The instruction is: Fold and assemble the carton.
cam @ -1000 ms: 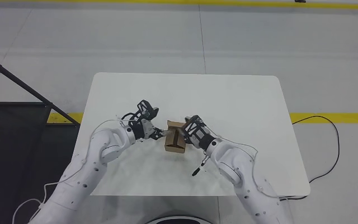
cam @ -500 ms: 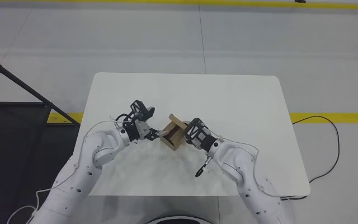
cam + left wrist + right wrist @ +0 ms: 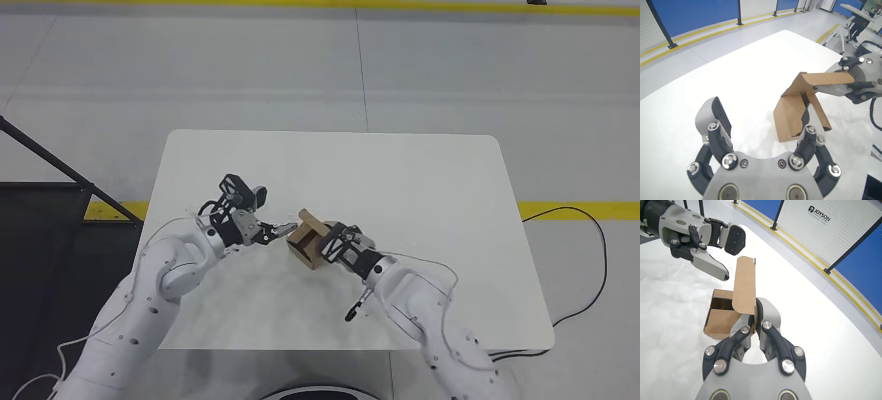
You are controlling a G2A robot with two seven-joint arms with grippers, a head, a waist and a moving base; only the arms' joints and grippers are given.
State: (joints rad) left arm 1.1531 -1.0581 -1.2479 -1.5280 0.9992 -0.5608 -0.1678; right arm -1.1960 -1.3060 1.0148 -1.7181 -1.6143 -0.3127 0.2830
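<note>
**Carton [image 3: 308, 243] squared up, lid flap [image 3: 745, 283] yet to be tucked**

The brown carton stands on the white counter [image 3: 430, 170] with its walls squared and its top open. The right end effector [image 3: 755, 311] is pinched narrow on the tall lid flap and holds it upright above the opening. The left end effector [image 3: 762, 103] is spread wide and empty, just beside the carton's opposite side, with one finger close to its wall. By the look of it, the body is formed; what is left is to fold the lid down and tuck it in. The carton sits near the counter's middle, well apart from every edge, with bare surface around it for both arms.
</note>
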